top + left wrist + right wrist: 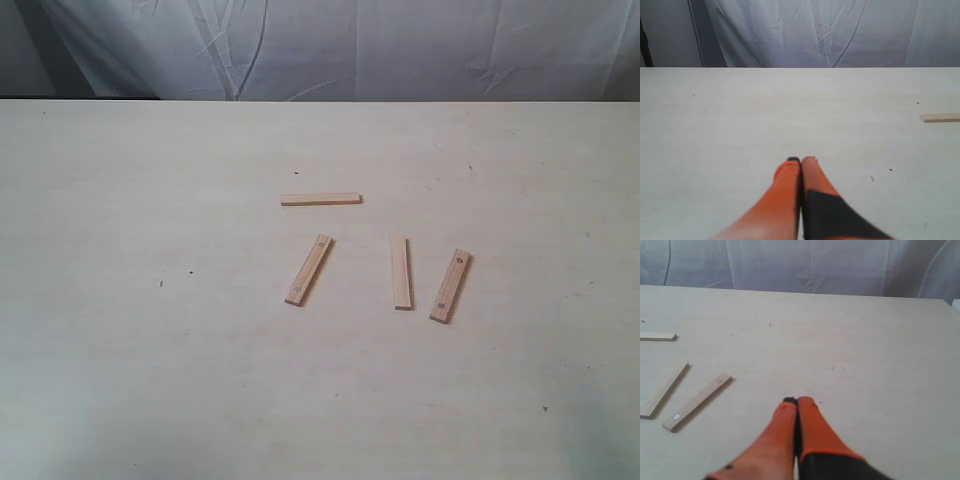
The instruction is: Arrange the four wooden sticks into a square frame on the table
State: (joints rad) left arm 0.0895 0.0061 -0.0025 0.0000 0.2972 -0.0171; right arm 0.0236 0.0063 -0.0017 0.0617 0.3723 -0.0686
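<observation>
only the exterior view shows all four flat light-tan wooden sticks [401, 272]; wrist views alone show the left orange gripper [801, 160] and right orange gripper [797, 400], both closed, empty.

A wooden stick [940, 118] runs past the view's edge.

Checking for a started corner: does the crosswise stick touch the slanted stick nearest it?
Apart. The exterior view shows bare table between the crosswise stick and that slanted stick.
</observation>
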